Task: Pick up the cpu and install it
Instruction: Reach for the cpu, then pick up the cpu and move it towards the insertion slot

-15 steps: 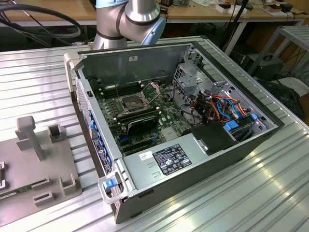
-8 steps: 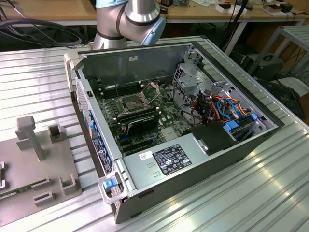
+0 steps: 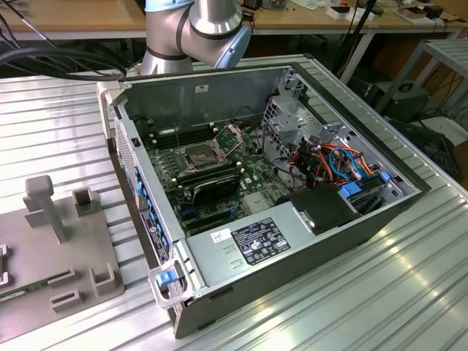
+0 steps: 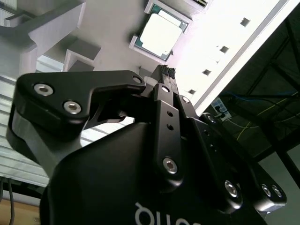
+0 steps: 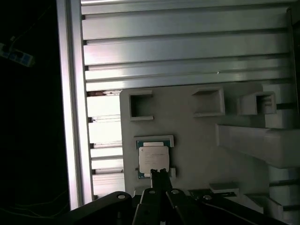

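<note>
The cpu (image 5: 153, 158) (image 4: 159, 33) is a small square chip with a pale metal top. It lies flat in a shallow nest on the grey fixture plate (image 5: 197, 140) (image 4: 117, 28). In both wrist views my gripper (image 5: 157, 173) (image 4: 168, 72) hangs above the chip's edge, apart from it. Its black fingers are shut together with nothing between them. In the exterior view the dark square socket (image 3: 199, 155) sits on the motherboard inside the open computer case (image 3: 292, 248), with its metal frame raised.
The fixture plate (image 3: 66, 256) lies at the exterior view's left of the case, carrying raised grey blocks (image 3: 44, 205) and a memory stick (image 3: 22, 291). Ribbed aluminium table (image 3: 365, 307) surrounds both. Cables and drive bays (image 3: 336, 168) crowd the case's right side.
</note>
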You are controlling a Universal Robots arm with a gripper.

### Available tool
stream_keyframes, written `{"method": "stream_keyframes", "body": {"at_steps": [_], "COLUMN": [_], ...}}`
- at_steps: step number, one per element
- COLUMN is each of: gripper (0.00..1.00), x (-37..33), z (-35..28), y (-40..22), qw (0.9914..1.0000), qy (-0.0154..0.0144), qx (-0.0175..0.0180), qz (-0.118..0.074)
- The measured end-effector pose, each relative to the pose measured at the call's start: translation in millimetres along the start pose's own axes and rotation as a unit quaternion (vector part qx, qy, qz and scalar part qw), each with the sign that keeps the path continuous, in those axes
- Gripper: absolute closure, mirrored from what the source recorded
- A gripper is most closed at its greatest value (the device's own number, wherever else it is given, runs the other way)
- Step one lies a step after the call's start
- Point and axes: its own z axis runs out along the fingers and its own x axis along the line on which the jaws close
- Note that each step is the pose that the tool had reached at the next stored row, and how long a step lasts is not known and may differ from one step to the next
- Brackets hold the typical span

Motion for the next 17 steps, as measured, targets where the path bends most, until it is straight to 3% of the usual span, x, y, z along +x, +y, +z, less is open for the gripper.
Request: {"method": "stream_keyframes", "body": {"at_steps": [2,17], "gripper": [0.89,0.89], "x": [0.1,0.1], "z": [2.9,7.6], "y": [-0.2,-0.4], "qw": [1.0,1.0], "qy": [0.0006,0.0009], "qx": [0.0,0.0001], "qz": [0.0,0.0]}}
